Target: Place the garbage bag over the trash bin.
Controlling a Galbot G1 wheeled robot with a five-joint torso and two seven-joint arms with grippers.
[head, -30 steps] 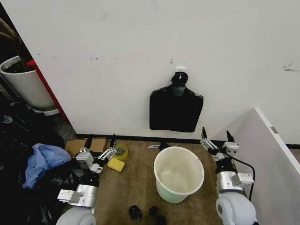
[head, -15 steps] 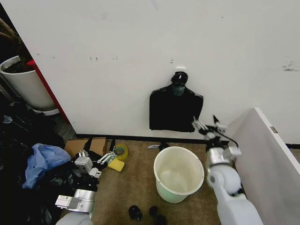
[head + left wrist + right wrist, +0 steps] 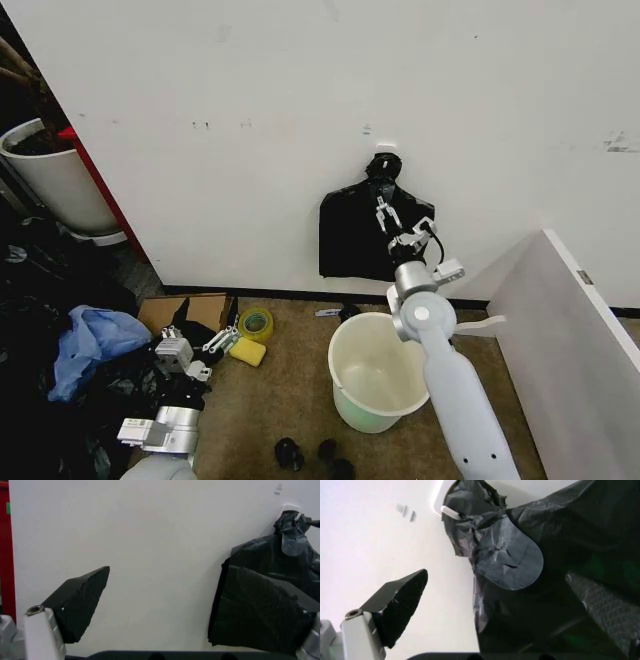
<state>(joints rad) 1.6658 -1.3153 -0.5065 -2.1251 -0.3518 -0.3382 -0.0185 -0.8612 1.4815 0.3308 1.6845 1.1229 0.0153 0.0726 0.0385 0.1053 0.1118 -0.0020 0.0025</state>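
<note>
Your right end effector [image 3: 398, 222], fingers spread and grasping nothing, was raised at the wall-hung glossy black plastic garbage bag [image 3: 362, 240]; the round white plastic trash bin [image 3: 381, 371] was unlined, nearly everything remaining.

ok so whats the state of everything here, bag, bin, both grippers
garbage bag: hanging flat on a wall hook by its knotted top, not on the bin
trash bin: upright on the floor below the bag, open, unlined
right gripper: raised in front of the bag, fingers open, nothing gripped
left gripper: raised well above the yellow tape roll, fingers open, holding nothing
</note>
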